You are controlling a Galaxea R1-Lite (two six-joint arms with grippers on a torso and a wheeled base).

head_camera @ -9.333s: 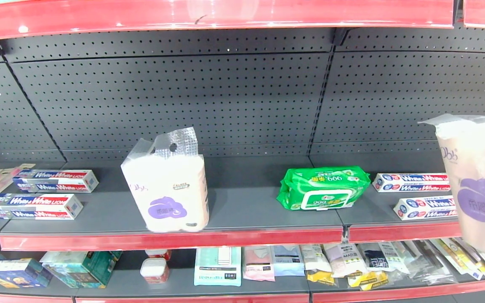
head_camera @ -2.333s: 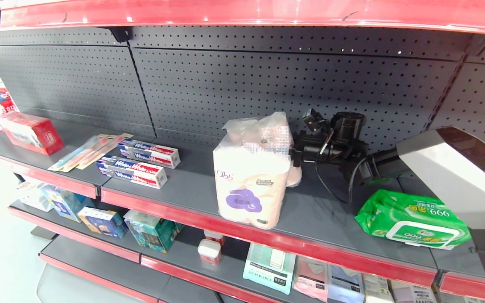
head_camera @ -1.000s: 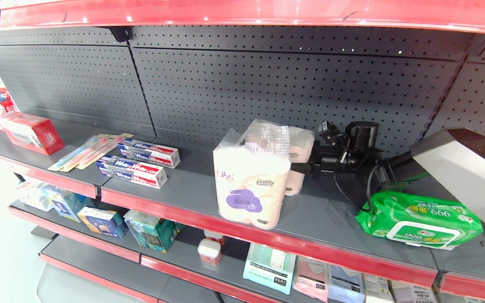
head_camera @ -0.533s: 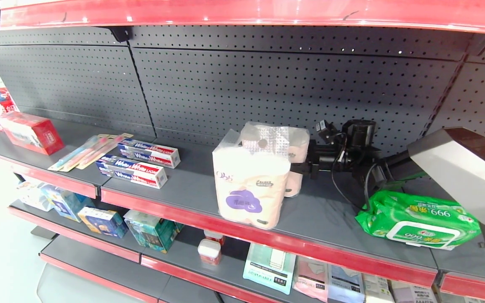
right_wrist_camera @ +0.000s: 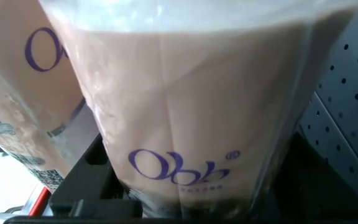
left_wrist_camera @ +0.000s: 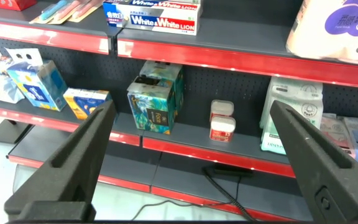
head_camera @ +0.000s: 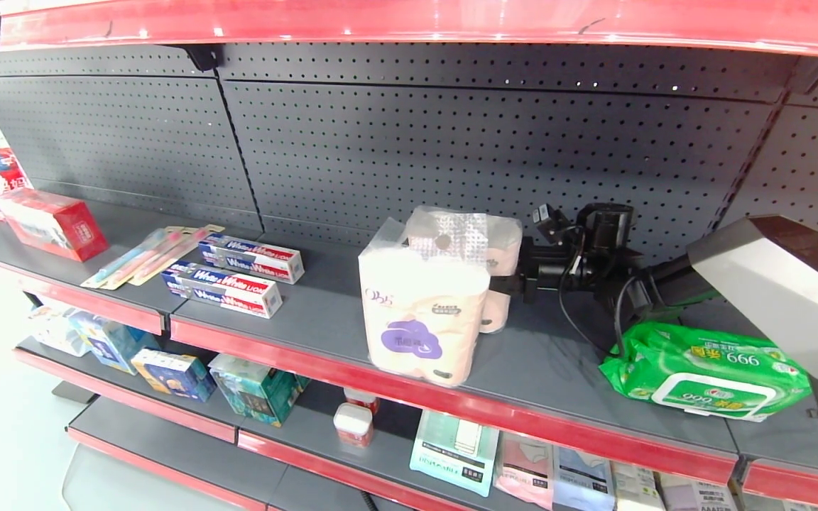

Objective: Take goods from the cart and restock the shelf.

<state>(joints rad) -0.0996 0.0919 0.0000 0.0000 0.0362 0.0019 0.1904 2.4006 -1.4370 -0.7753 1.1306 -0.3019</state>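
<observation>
Two packs of toilet paper stand on the grey shelf [head_camera: 309, 319]. The front pack [head_camera: 420, 319] is near the red shelf lip. The second pack [head_camera: 503, 245] is upright right behind it, and my right gripper [head_camera: 512, 284] is shut on its right side. In the right wrist view that held pack [right_wrist_camera: 191, 112] sits between the dark fingers, with the front pack [right_wrist_camera: 23, 93] beside it. My left gripper [left_wrist_camera: 191, 162] hangs open and empty, low in front of the lower shelves.
A green wet-wipe pack [head_camera: 704, 365] lies on the shelf under my right arm. Toothpaste boxes [head_camera: 235, 280], toothbrushes [head_camera: 146, 255] and a red box [head_camera: 54, 223] lie to the left. The pegboard back wall [head_camera: 451, 156] is close behind the packs. Lower shelves hold boxes [left_wrist_camera: 157, 99] and packets.
The head camera has turned since the earliest frame. Over the last two seconds my right arm drew back to the right and the held pack came upright behind the front one; since half a second ago, almost still.
</observation>
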